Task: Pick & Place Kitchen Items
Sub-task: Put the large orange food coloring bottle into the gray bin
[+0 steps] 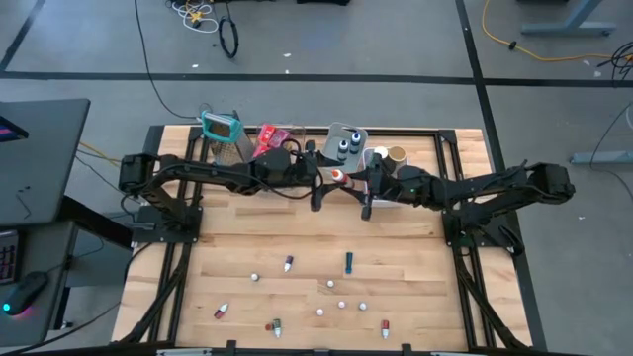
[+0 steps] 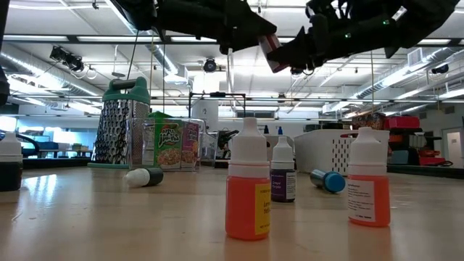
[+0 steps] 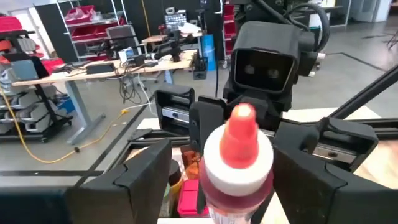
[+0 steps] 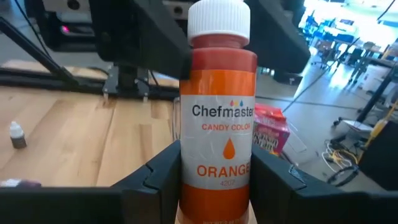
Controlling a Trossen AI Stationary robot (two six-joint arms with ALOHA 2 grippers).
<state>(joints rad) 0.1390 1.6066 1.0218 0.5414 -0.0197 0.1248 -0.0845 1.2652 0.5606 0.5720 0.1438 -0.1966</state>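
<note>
An orange candy-colour bottle (image 4: 217,124) with a white cap and red tip (image 3: 241,118) hangs roughly upright over the table's middle (image 1: 337,176), between my two grippers. My right gripper (image 4: 214,167) comes from the table's right and is shut on it. My left gripper (image 3: 227,165) comes from the left and is open. Its fingers stand on either side of the cap end, and I see no touch. The low view shows both grippers high above the table, with the bottle's red part (image 2: 270,45) between them. My right gripper pinches the bottle's labelled body near its base (image 4: 214,186) between its two fingers. The fingers come level from the table's right and lie across the bottle. The bottle stands roughly upright between them, cap up, lifted clear of the table.
Several small dropper bottles lie and stand on the near half of the table (image 1: 331,284), and some loom large in the low view (image 2: 248,181). At the far edge stand a teal-framed grater (image 1: 222,133), a clear bin holding red packets (image 1: 272,138), a grey bin (image 1: 346,143) and a white bin (image 1: 391,158).
</note>
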